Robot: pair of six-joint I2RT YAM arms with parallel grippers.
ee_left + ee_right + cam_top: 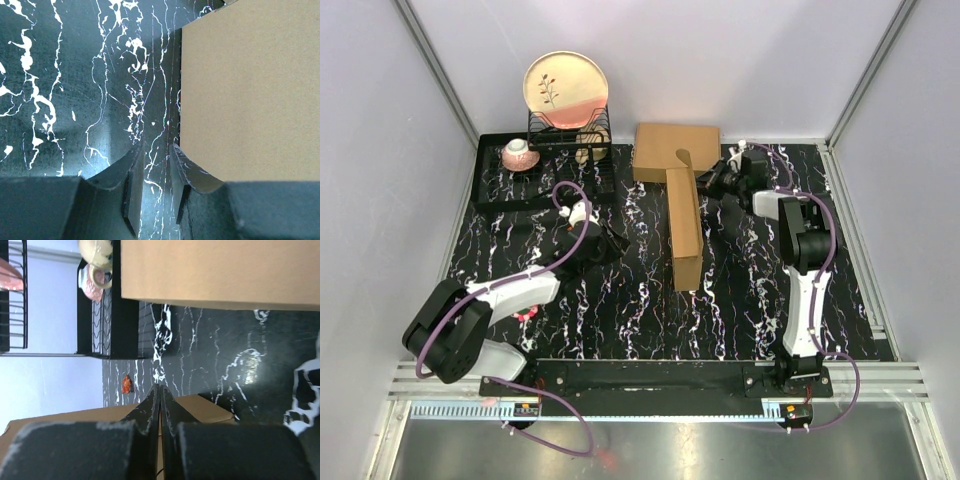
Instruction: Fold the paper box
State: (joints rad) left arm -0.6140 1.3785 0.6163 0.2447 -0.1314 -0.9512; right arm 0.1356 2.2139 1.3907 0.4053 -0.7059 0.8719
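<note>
The paper box (685, 228) is plain brown cardboard at the table's centre back. A separate flat box lies at the back, and the paper box, long and narrow with a rounded tab, stands in front of it. My left gripper (612, 243) is to its left, low over the table. In the left wrist view this gripper (156, 147) is open with only table between its fingers, and the cardboard (250, 100) fills the right side beside the right finger. My right gripper (706, 183) is shut at the box's right side. Its closed tips (159, 386) lie over a cardboard edge (75, 417).
A black dish rack (492, 185) stands at the back left with a cream and pink plate (566, 88) upright and a pink cup (519, 154). A small red thing (527, 312) lies by the left arm. Grey walls close in both sides.
</note>
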